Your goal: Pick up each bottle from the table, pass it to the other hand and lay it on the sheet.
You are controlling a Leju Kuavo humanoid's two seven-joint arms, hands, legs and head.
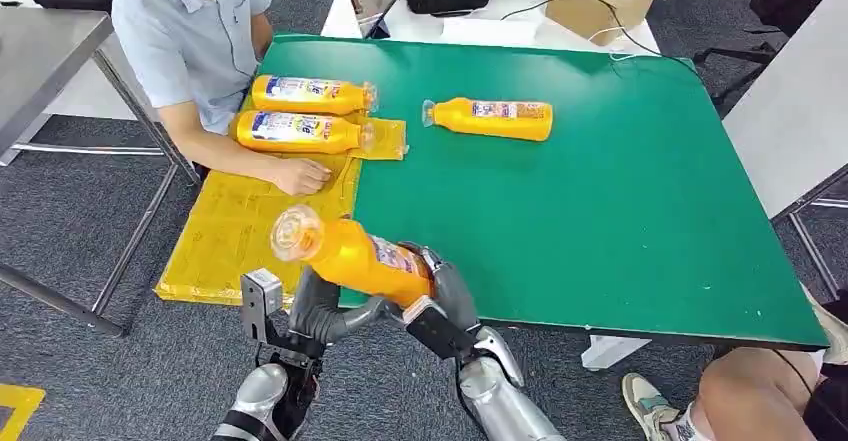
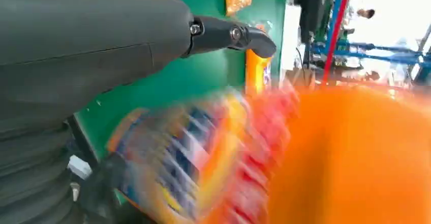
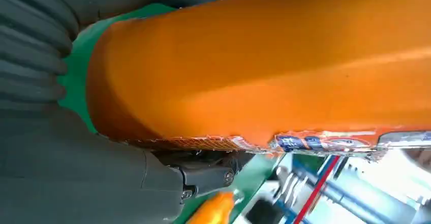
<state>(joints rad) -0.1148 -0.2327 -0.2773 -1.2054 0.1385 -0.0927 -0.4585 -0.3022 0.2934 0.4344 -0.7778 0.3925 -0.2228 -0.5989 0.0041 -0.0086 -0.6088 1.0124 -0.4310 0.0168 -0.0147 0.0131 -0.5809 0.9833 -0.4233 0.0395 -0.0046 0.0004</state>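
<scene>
Now the right hand grips one orange bottle [image 1: 350, 253] over the table's [image 1: 620, 241] near edge; fingers clamped.

Bright, even light; the left wrist view is heavily motion-blurred.

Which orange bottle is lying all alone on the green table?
The bottle on the green, near the yellow sheet; two others lie on that sheet, one is held up.

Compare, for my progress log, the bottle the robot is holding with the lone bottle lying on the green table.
The held bottle is off the table, gripped by the right hand near the front edge; the lone bottle lies flat on the green table, untouched. The held one's cap end points at the yellow sheet, near the left hand. Both are orange with labels.
</scene>
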